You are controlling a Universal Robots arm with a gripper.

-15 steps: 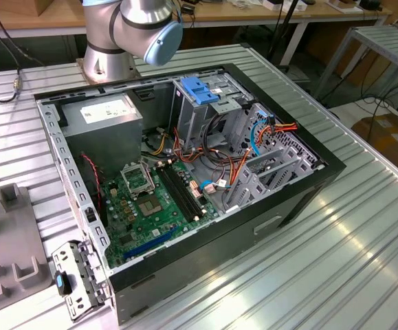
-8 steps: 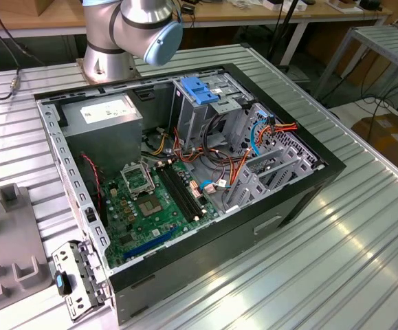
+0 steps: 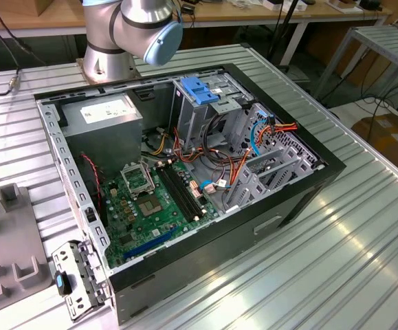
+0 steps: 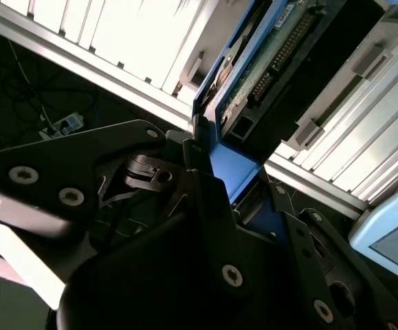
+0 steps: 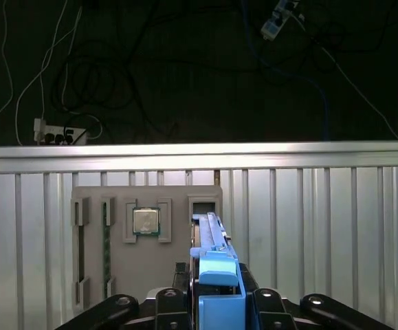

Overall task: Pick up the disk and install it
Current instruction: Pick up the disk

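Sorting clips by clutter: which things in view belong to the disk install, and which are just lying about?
Job: the disk, clamped in the gripper; open computer case, likely its destination.
Lying about: processor chip on grey fixture plate; power strip beyond the table.

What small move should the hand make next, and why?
Probably move sideways away from the grey holder. The hand holds the disk edge-on, and the disk's far end seems well above the holder's slot, so sideways travel shouldn't snag.
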